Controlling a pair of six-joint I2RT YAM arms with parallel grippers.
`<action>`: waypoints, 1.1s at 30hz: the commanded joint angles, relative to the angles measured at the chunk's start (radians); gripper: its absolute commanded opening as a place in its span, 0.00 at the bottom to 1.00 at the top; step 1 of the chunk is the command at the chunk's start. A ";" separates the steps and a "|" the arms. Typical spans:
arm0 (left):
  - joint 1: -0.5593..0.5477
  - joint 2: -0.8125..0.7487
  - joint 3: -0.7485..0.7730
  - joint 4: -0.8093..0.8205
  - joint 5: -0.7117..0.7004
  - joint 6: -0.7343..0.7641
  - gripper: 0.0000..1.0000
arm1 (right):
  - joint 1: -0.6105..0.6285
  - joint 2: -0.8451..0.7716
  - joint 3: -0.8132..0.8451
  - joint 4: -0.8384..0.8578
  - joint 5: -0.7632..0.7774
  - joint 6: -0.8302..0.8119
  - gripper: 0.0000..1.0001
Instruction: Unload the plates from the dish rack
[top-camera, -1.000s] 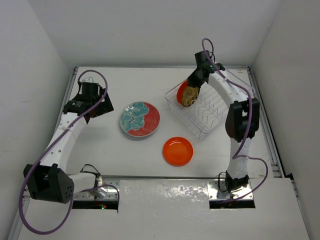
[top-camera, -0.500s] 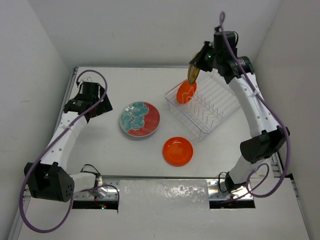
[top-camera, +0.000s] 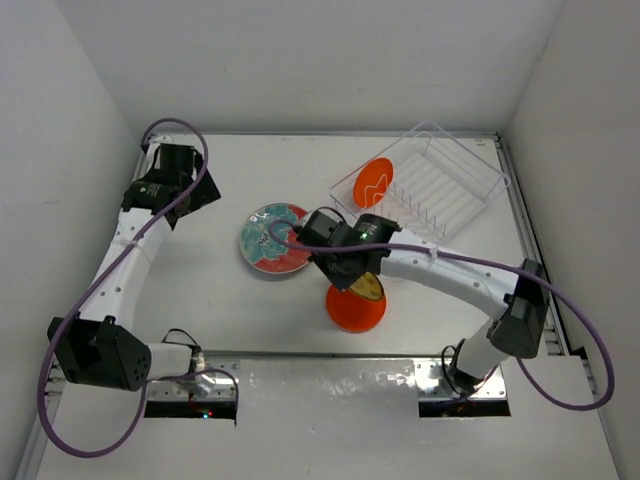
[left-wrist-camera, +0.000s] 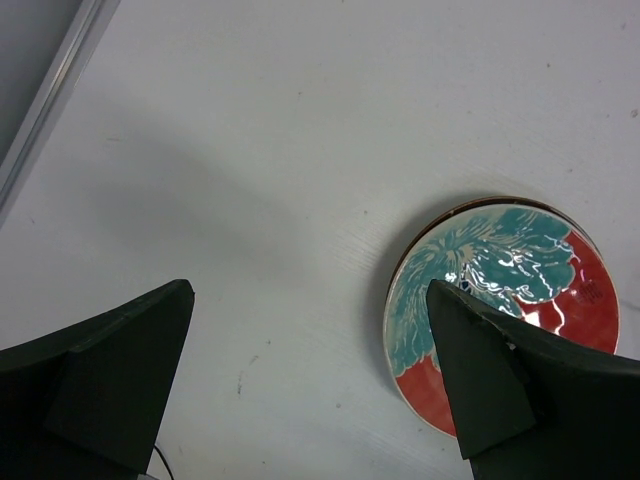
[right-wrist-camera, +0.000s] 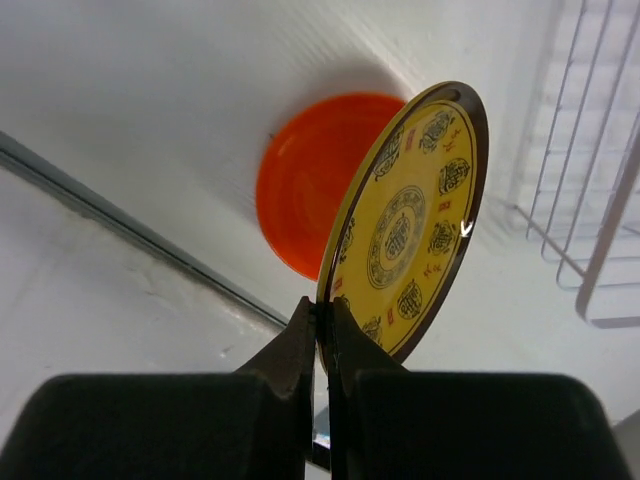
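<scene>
A flat matte white worktop (top-camera: 250, 320) fills the middle of the scene. Plain white panels box it in: a far wall (top-camera: 300, 60), a left wall (top-camera: 60, 150) and a right wall (top-camera: 590, 120). A thin grey metal rail (top-camera: 133, 190) runs along its left edge, and another runs along the right. At the near edge a glossy white strip (top-camera: 330, 385) catches glare. The light is soft and even, and shadows are faint.

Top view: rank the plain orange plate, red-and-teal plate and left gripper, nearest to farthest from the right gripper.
1. The plain orange plate, just near-side of the right gripper holding the yellow plate.
2. The red-and-teal plate, to its left.
3. The left gripper, far left, toward the back.
</scene>
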 joint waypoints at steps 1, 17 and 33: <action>-0.003 0.009 0.040 0.002 -0.020 0.013 0.99 | 0.006 0.005 -0.106 0.107 0.074 0.011 0.00; -0.006 0.162 0.174 0.059 0.223 0.096 0.99 | 0.006 0.078 -0.079 0.132 -0.027 0.017 0.80; -0.501 0.931 1.005 0.343 0.357 0.321 0.89 | -0.207 -0.421 0.015 -0.179 0.205 0.231 0.99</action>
